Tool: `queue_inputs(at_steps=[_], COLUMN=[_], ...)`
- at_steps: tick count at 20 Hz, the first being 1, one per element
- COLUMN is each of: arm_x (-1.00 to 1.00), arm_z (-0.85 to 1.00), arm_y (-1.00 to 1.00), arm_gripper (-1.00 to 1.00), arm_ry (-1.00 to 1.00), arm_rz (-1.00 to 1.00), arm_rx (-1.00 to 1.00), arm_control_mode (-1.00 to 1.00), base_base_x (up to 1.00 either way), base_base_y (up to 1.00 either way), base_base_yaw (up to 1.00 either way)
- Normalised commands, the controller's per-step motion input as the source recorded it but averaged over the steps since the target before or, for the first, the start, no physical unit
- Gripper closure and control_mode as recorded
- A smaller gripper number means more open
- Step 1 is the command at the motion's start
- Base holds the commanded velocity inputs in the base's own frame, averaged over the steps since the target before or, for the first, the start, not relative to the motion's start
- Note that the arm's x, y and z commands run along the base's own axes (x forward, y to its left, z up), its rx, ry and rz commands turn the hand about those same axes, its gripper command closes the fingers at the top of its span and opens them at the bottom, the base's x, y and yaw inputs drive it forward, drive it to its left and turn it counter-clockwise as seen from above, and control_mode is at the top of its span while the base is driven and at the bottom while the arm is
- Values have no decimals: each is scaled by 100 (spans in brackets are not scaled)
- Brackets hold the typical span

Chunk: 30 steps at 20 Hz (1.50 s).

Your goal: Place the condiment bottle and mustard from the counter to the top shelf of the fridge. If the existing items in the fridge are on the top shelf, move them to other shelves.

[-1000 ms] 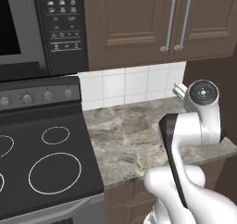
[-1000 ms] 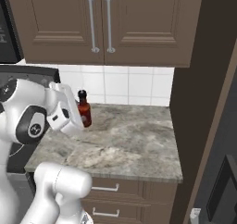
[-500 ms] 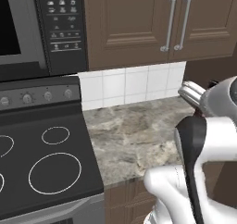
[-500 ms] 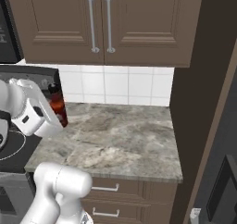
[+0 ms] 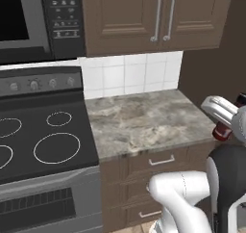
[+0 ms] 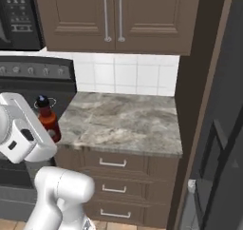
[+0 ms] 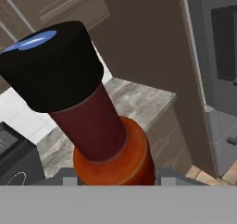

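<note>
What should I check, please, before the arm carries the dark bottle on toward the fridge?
1. Bottle in hand: ok. The condiment bottle sits at the gripper, off the counter.
2. Bottle upright: ok. In the right base view the condiment bottle stands with its black cap up.
3. Grip firm: cannot tell. The finger pads on the bottle are hidden.
4. Fridge open: cannot tell. A grey panel stands at the right edge; no shelves show.
5. Top shelf free of existing items: cannot tell.
6. Mustard located: cannot tell. No yellow bottle appears on the visible stretch of counter.
</note>
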Motion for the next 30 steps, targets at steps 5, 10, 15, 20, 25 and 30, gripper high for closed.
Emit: queue_inputs(at_steps=[5, 10, 15, 20, 25, 30], arm_x=[0, 0, 0, 0, 0, 0], arm_z=[0, 0, 0, 0, 0, 0], arm_y=[0, 0, 0, 0, 0, 0], arm_gripper=[100, 100, 100, 100, 100, 100], arm_ry=[0, 0, 0, 0, 0, 0], arm_rz=[0, 0, 0, 0, 0, 0], arm_rx=[0, 0, 0, 0, 0, 0], arm_control_mode=[100, 100, 100, 100, 100, 100], base_base_x=[-100, -100, -100, -59, 14, 100], base_base_y=[-44, -33, -17, -15, -89, -95], base_base_yaw=[13, 6, -35, -73, -63, -12])
